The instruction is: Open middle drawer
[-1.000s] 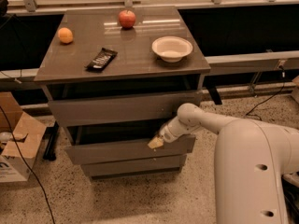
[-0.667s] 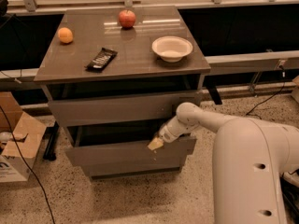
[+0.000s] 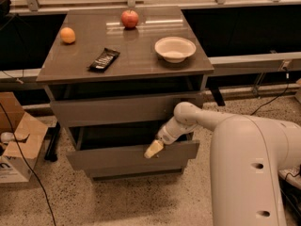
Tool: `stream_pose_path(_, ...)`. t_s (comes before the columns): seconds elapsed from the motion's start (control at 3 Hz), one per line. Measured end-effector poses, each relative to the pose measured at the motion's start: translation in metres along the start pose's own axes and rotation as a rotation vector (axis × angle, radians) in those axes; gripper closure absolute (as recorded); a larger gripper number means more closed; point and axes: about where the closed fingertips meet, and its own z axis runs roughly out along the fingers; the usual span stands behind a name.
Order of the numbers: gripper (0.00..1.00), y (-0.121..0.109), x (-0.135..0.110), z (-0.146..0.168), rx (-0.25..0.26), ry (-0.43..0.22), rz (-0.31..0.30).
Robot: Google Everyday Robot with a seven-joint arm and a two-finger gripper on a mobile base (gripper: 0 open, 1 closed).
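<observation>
The middle drawer [image 3: 117, 158] is the second of three in a grey-brown cabinet. It stands partly pulled out, and its dark inside [image 3: 117, 135] shows behind its flat front. My gripper [image 3: 153, 149] rests at the top edge of that drawer front, right of its middle, with its tan tip over the front face. My white arm [image 3: 244, 164] reaches in from the lower right. The top drawer [image 3: 113, 109] above is partly open. The lowest drawer [image 3: 131, 172] shows as a thin strip below.
On the cabinet top [image 3: 141, 65] lie a red apple [image 3: 130, 19], an orange [image 3: 67, 35], a black bar [image 3: 104, 60] and a white bowl [image 3: 175, 49]. An open cardboard box [image 3: 19, 145] and a black cable [image 3: 23, 164] lie on the floor at left. A rail runs behind.
The middle drawer's front has slid further out toward the camera, and my gripper has moved with it, down and slightly left.
</observation>
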Motion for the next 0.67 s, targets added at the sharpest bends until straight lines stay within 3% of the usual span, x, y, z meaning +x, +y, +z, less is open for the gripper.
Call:
stream_pose_path(0.33, 0.0, 0.0, 0.0, 0.0, 0.0, 0.001, 0.0)
stream_pose_path(0.67, 0.0, 0.016, 0.016, 0.01, -0.052, 0.152, -0.046)
